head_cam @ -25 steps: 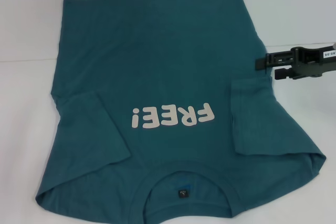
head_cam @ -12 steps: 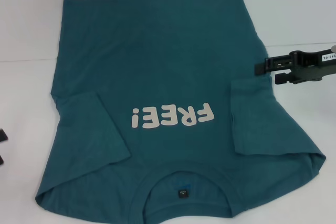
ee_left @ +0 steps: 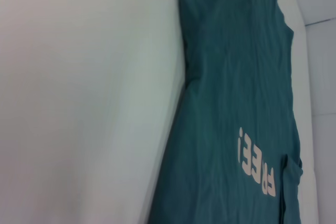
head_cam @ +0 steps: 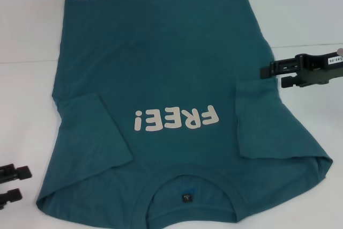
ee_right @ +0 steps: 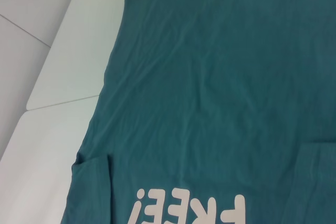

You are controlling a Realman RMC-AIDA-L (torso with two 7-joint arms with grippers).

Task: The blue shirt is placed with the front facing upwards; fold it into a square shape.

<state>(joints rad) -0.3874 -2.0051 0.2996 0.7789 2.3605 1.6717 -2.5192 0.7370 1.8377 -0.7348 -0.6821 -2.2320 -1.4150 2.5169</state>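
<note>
Since a second ago: left gripper [head_cam: 10, 185] newly in over the near left edge of the desk [head_cam: 27, 36], jaws parted and holding nothing, just clear of the shirt's near-left shoulder; right gripper [head_cam: 281, 74] shifted only slightly at the right edge, likewise parted and unloaded, just off the fabric above the right sleeve. Blue shirt [head_cam: 161, 63] flat mid-desk, chest lettering up, collar at the near edge, both sleeves already turned in over the body, hem at the far edge. Judged step: approach for the lengthwise fold; next calls for pinching the collar-end corners and carrying them toward the hem.
</note>
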